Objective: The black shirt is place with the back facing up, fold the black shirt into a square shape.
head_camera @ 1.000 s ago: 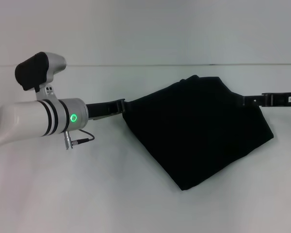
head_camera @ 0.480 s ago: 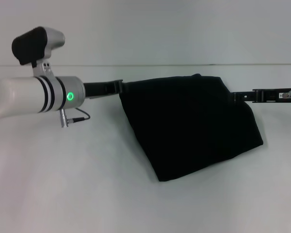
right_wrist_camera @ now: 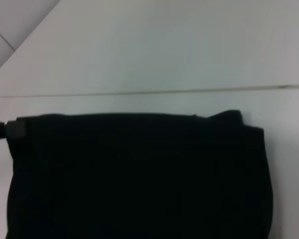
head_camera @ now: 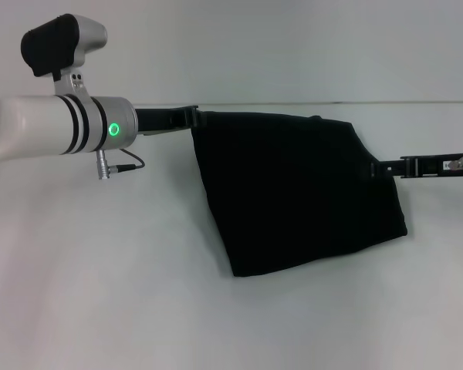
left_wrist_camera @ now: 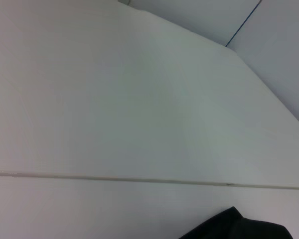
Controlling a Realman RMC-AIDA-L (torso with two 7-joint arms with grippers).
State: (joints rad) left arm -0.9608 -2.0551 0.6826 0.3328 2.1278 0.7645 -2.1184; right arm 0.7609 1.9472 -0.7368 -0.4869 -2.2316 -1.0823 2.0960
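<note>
Black shirt [head_camera: 301, 189], folded, hanging over white worktop [head_camera: 100, 293] toward its far edge, one corner clamped by left gripper [head_camera: 191, 118].

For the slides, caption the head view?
Left hand holds the plain black fabric shirt above the white table.

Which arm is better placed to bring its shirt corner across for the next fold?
Probably the left gripper: it grips the black shirt at its higher corner, while the right gripper is open at the lower side.
</note>
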